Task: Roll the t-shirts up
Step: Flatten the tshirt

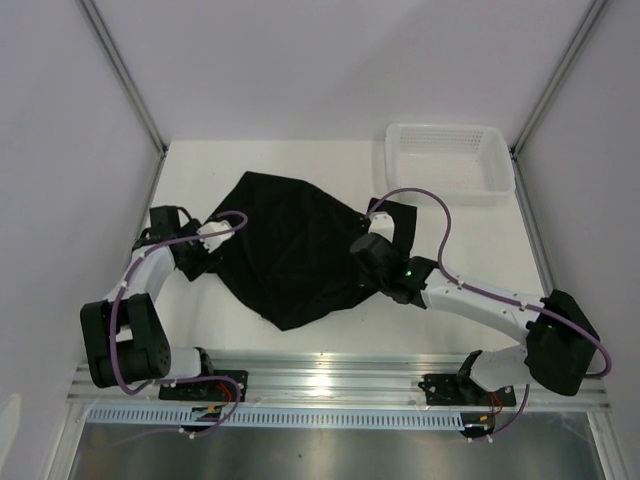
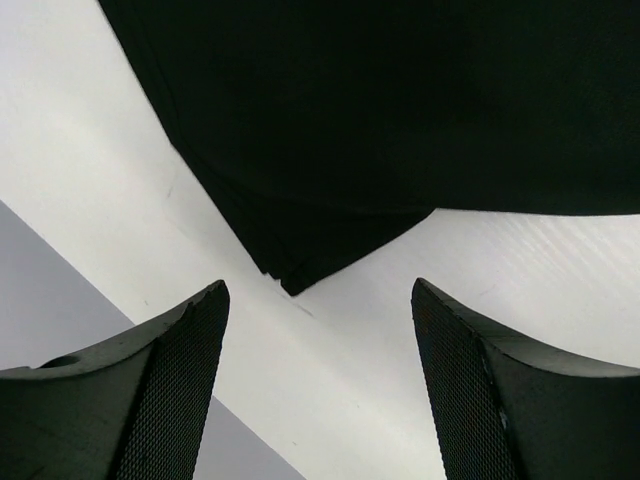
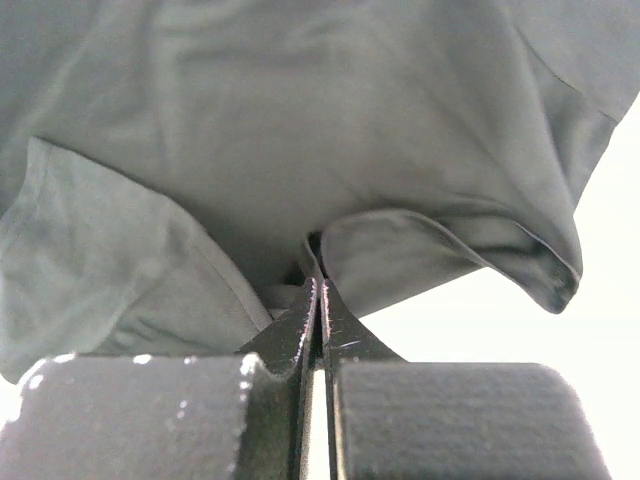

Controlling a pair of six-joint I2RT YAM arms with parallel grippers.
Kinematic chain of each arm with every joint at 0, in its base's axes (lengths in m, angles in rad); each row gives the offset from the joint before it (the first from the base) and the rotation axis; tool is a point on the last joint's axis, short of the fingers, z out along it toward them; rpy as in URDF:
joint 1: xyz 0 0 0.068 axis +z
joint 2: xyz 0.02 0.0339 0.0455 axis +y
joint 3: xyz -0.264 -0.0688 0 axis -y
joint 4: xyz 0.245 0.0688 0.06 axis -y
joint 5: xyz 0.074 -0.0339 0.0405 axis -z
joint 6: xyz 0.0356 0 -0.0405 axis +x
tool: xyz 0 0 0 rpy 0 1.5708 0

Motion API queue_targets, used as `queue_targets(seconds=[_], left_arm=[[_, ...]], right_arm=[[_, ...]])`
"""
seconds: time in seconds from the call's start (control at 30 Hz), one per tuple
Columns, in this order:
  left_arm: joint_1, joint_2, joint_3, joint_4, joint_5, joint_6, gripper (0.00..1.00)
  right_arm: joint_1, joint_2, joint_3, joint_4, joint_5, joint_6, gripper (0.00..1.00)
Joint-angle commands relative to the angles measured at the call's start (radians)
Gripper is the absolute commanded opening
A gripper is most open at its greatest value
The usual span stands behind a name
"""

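The black t-shirt (image 1: 295,245) lies crumpled in the middle of the white table. My left gripper (image 1: 203,250) is at its left edge, open and empty. In the left wrist view its two fingers (image 2: 170,385) stand wide apart over bare table, with a folded corner of the shirt (image 2: 320,245) just ahead of them. My right gripper (image 1: 368,262) is at the shirt's right edge. In the right wrist view the jaws (image 3: 318,290) are pressed together on a fold of the shirt's fabric (image 3: 300,130), which bunches up ahead of them.
A white plastic mesh basket (image 1: 450,160) stands at the back right of the table. White walls with metal posts close in both sides. A metal rail runs along the near edge (image 1: 330,385).
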Motion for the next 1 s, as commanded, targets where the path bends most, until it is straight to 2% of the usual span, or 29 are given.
queue_targets(seconds=[0.0, 0.17, 0.27, 0.43, 0.57, 0.7, 0.77, 0.87, 0.97], left_arm=[[-0.045, -0.025, -0.035, 0.047, 0.059, 0.138, 0.77], [-0.062, -0.103, -0.102, 0.079, 0.08, 0.216, 0.73], [-0.062, -0.112, -0.053, -0.007, 0.108, 0.238, 0.7], [-0.065, -0.131, -0.056, -0.123, 0.131, 0.356, 0.72], [-0.134, -0.174, -0.126, -0.162, 0.14, 0.43, 0.75], [-0.199, -0.214, -0.214, -0.104, 0.12, 0.445, 0.73], [-0.199, -0.172, -0.205, -0.09, 0.099, 0.434, 0.69], [-0.199, -0.096, -0.184, -0.087, 0.041, 0.437, 0.68], [-0.199, -0.027, -0.18, -0.012, -0.022, 0.434, 0.66]], right_arm=[[-0.003, -0.11, -0.025, -0.046, 0.07, 0.05, 0.0], [-0.045, -0.303, -0.115, -0.125, 0.106, 0.086, 0.0], [-0.096, -0.416, -0.146, -0.196, 0.117, 0.09, 0.0], [-0.173, -0.543, -0.19, -0.245, 0.108, 0.087, 0.0], [-0.196, -0.57, -0.227, -0.184, 0.053, 0.089, 0.0], [-0.196, -0.528, -0.227, -0.167, 0.042, 0.084, 0.0], [-0.196, -0.521, -0.226, -0.165, 0.037, 0.081, 0.0], [-0.196, -0.535, -0.23, -0.165, 0.037, 0.084, 0.0], [-0.199, -0.549, -0.232, -0.17, 0.044, 0.084, 0.0]])
